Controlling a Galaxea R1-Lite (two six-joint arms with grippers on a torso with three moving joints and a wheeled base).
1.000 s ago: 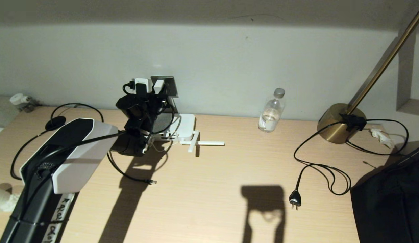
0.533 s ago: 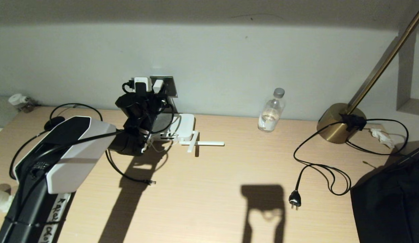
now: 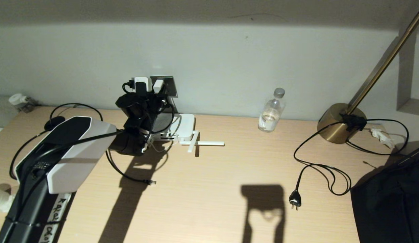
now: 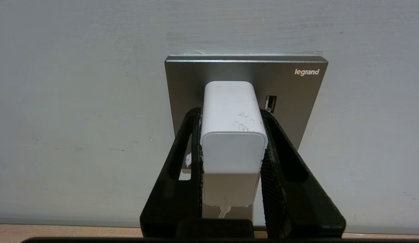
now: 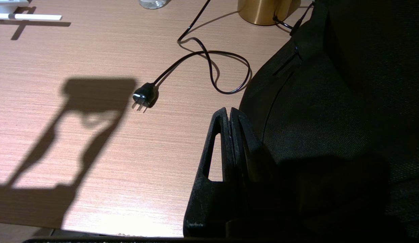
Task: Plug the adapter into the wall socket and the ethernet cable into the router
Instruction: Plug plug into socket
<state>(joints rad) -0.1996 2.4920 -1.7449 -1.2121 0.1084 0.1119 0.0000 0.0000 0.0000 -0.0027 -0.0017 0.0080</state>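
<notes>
Adapter [image 4: 233,141] at the socket [image 4: 297,87], centre frame.
Left gripper [image 4: 231,121] jaws clamp the adapter's sides against the faceplate; right gripper [image 5: 229,116] pressed closed, empty, above the desk [image 5: 94,141]; router [image 3: 184,126] below the socket.

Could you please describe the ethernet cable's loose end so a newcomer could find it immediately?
Start at the router by the wall, beside the left claw. The ethernet cable runs toward the table's near side from there, ending in a small connector. Unlike the lamp cord's plug, it has no pins.
</notes>
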